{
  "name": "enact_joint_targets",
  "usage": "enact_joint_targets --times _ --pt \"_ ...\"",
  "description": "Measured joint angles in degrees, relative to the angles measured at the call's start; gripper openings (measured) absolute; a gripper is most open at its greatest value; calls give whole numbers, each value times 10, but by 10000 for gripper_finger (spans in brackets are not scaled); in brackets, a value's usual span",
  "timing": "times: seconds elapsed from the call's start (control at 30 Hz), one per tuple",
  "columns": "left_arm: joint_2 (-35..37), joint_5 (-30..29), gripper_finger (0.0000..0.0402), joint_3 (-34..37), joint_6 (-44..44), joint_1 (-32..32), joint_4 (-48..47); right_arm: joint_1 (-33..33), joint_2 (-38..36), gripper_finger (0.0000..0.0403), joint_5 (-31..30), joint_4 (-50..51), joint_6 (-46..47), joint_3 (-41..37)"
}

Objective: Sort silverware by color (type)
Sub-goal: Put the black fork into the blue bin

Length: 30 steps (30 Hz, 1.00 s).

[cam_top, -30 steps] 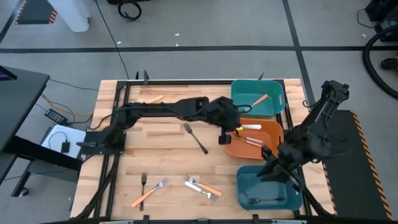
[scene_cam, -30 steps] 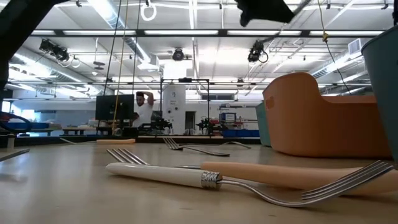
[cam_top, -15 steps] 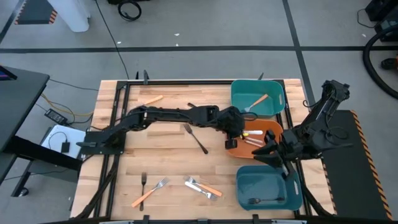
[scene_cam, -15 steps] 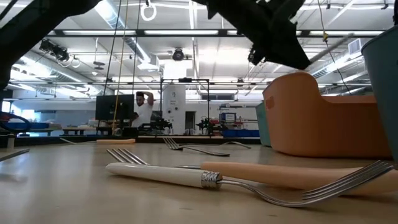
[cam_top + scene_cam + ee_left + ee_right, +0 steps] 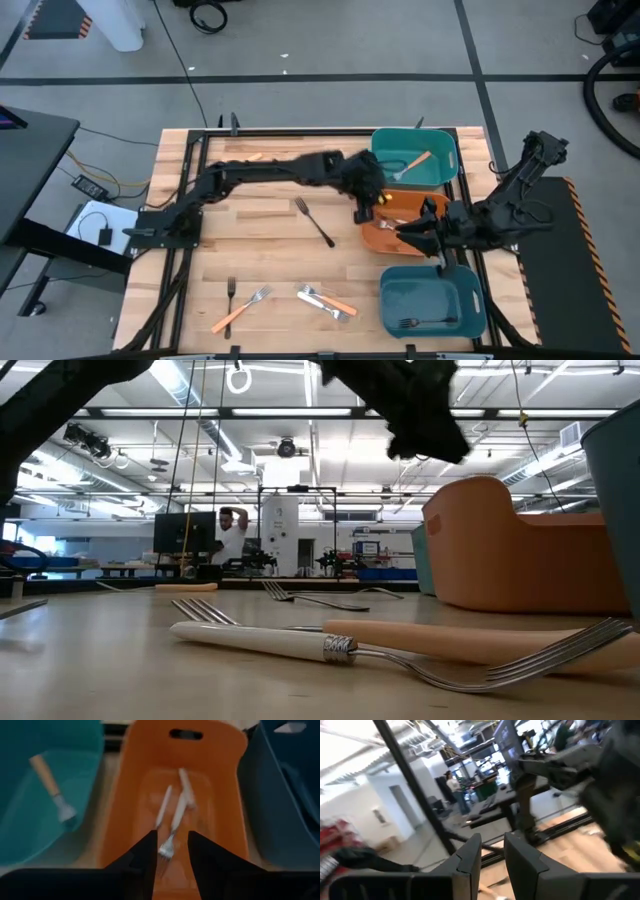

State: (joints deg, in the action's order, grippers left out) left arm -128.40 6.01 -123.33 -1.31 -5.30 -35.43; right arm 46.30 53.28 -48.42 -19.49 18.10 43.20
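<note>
Left gripper [image 5: 372, 196]: fingers parted with nothing between them, poised over the orange bin [image 5: 440, 212] at its 9 o'clock edge; its wrist view looks down between the fingers [image 5: 142, 857] on white-handled forks [image 5: 176, 817] lying in that bin. Right gripper [image 5: 412, 228]: fingers apart, empty, over the same bin's 6 o'clock end. Upper teal bin [image 5: 385, 150], at 12 o'clock of the orange bin: one orange-handled fork [image 5: 412, 164]. Lower teal bin [image 5: 465, 300], at 6 o'clock: one grey fork [image 5: 406, 323]. Loose on table [image 5: 260, 250]: grey fork [image 5: 314, 221] at centre; orange handle [image 5: 245, 159] near the far edge; a small grey fork [image 5: 231, 293], an orange-handled fork [image 5: 240, 309] and a crossed white and orange pair [image 5: 325, 301] near the front edge.
</note>
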Motion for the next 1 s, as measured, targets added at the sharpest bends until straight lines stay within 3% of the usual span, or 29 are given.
enact_joint_targets --times 0.3,0.53,0.73,1.0 --pt "131 -3 118 -1 -57 -51 -167 -121 0 92 -15 -1 -81 0" --pt "232 -23 118 -1 -80 -73 -256 -233 0 92 -6 11 -60 0" --pt "296 -60 118 -1 -84 -81 -307 -329 0 92 92 13 -40 0" --pt "320 -65 118 -1 -84 -92 -328 -441 41 92 226 12 -12 0"
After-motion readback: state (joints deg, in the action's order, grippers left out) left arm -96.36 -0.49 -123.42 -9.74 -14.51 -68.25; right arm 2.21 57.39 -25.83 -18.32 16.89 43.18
